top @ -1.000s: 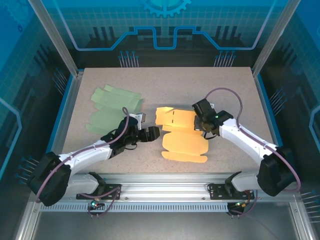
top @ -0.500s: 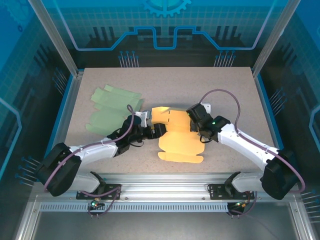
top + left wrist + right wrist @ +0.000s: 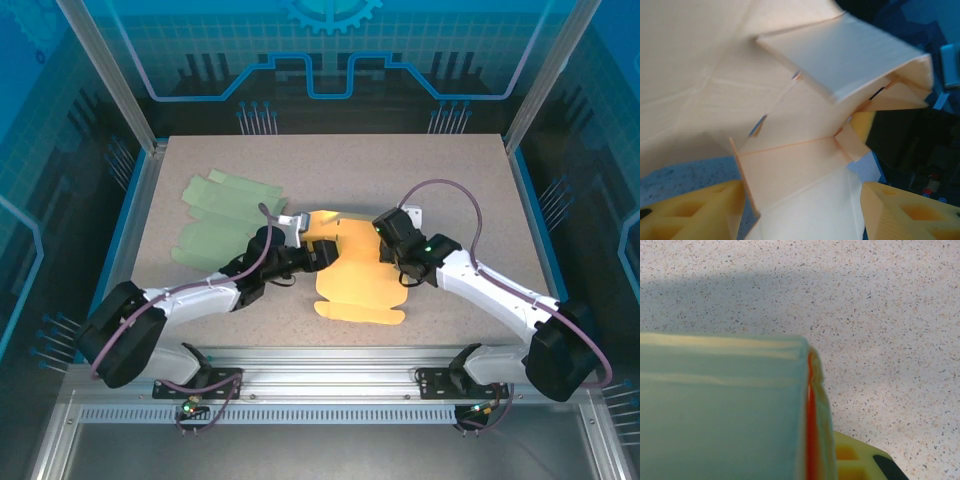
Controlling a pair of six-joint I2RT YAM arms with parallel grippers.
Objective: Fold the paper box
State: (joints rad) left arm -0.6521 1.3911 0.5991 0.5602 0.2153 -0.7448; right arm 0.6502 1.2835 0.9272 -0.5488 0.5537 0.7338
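Top external view is showing the orange die-cut paper box blank (image 3: pixel 362 288) held up centrally above the speckled table (image 3: pixel 450 180), barely begun — the left gripper (image 3: pixel 321 254), fingers spread, is straddling its raised left flaps, the right gripper (image 3: pixel 389 240), closed, is holding its right edge — most folds remaining.

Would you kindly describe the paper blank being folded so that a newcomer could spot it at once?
Above the speckled table, look to the middle, between the left gripper and the right gripper. There hangs the orange blank, with flaps raised at its far end. Its neighbour, the green blank, is pale, flat and off to the left.
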